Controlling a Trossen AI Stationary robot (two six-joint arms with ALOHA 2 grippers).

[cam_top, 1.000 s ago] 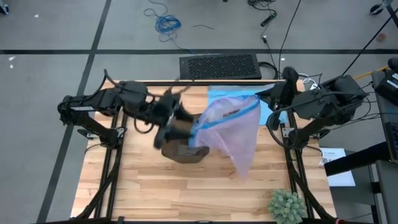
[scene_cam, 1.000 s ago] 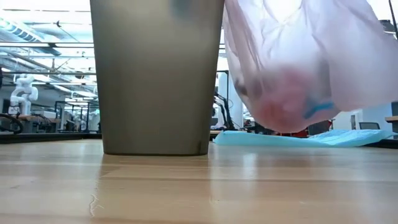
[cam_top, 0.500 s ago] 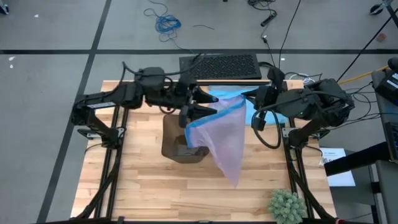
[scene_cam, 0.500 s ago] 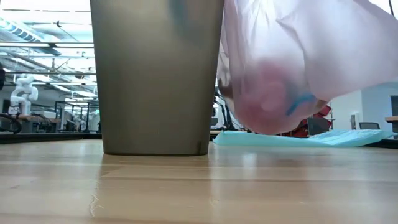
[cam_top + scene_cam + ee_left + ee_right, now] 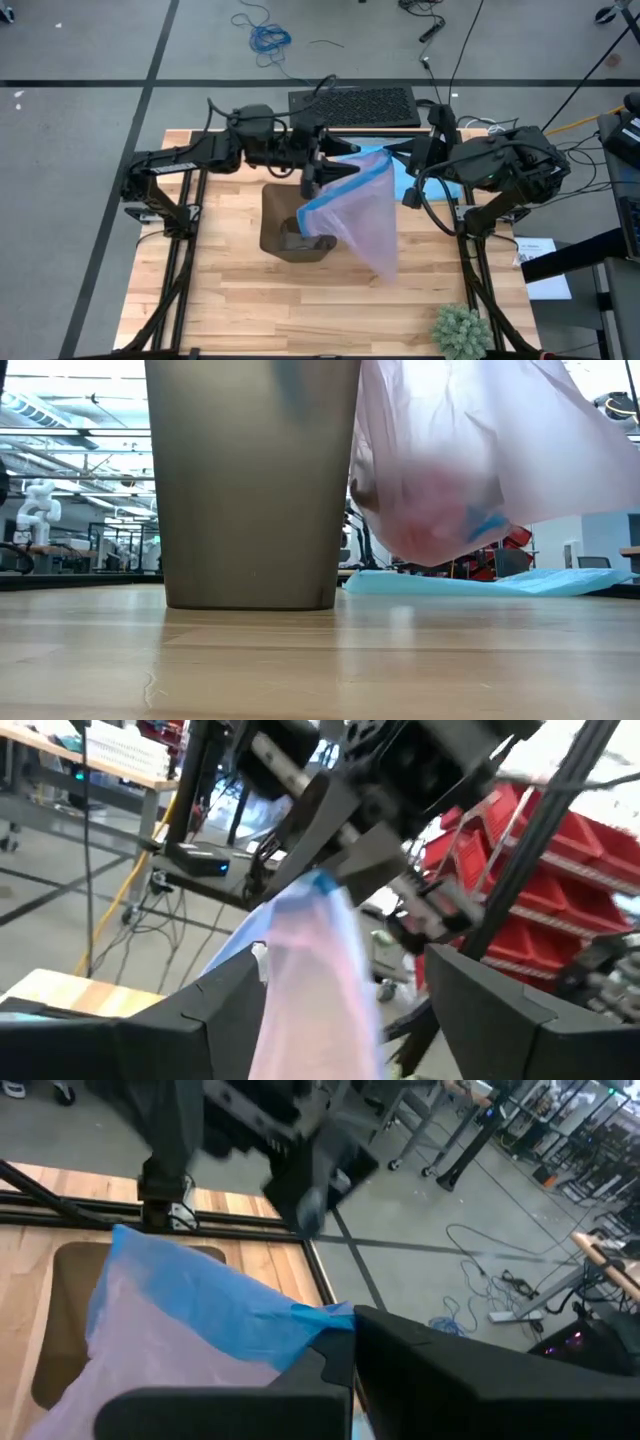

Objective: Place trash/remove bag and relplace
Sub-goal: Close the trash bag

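Two grippers meet above the far half of the table, and the bag hangs between them. It is lifted clear of the bin: its blue-edged mouth is stretched up toward the arms while its full, rounded bottom hangs just above the wood, right beside the bin, as the low view shows. Something pinkish and a blue scrap show dimly through the plastic there. The right gripper is pinched tight on the blue hem at the far right corner of the mouth. The left gripper is at the far side of the mouth, just left of the right one, with its fingers spread wide on either side of the rim, not clamping it. A light blue bag lies flat on the table behind.
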